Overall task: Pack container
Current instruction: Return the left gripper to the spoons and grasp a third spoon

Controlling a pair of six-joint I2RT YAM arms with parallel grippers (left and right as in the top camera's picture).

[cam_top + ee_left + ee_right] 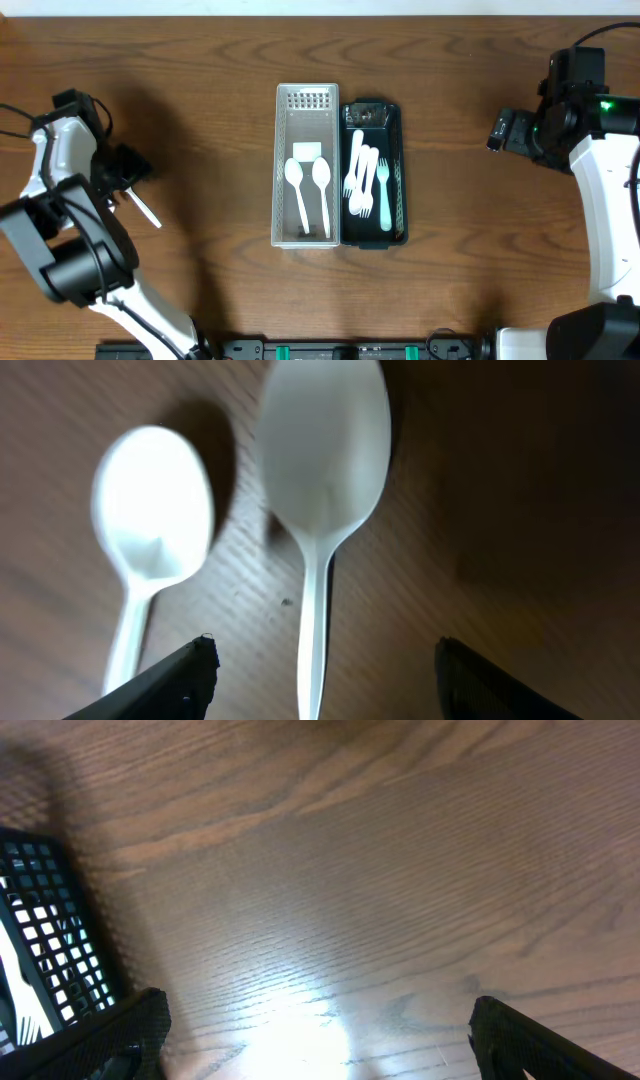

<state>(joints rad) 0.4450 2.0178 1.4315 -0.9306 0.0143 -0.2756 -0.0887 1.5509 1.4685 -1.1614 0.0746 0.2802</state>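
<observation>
**L gripper straddles a loose spoon, R arm parked**

Overhead: White basket [279,170] sits in the middle of the table [200,60] w/ two spoons [321,172] lying lengthwise in it. Black basket [402,170] touches it on the side toward the R arm and holds the forks [366,185]. Looks like sorting by type: spoons in one bin, forks in the other. Left gripper [125,172] is out near the table's L end, well apart from both baskets. A thin white handle [145,210] pokes out beside it, the rest hidden under the arm. Right gripper [500,130] hangs off at the R end, nothing near it.

L wrist: jaws apart, fingertips [190,670] either side of a loose spoon [322,470] on the wood. Its handle runs btw them, no contact visible. Prob. lined up there since the handle is the narrow part to pinch. A second spoon [150,505] lies just beside, bowl pointing the same way, close enough to get nudged on closing. View is blurry, so can't tell if the near spoon lies fully flat.

R wrist: jaws wide apart, empty, over bare wood, w/ the black basket's mesh corner at the frame edge. Likely parked out there so the L arm has a free path to the white basket. Nothing stands btw.
</observation>
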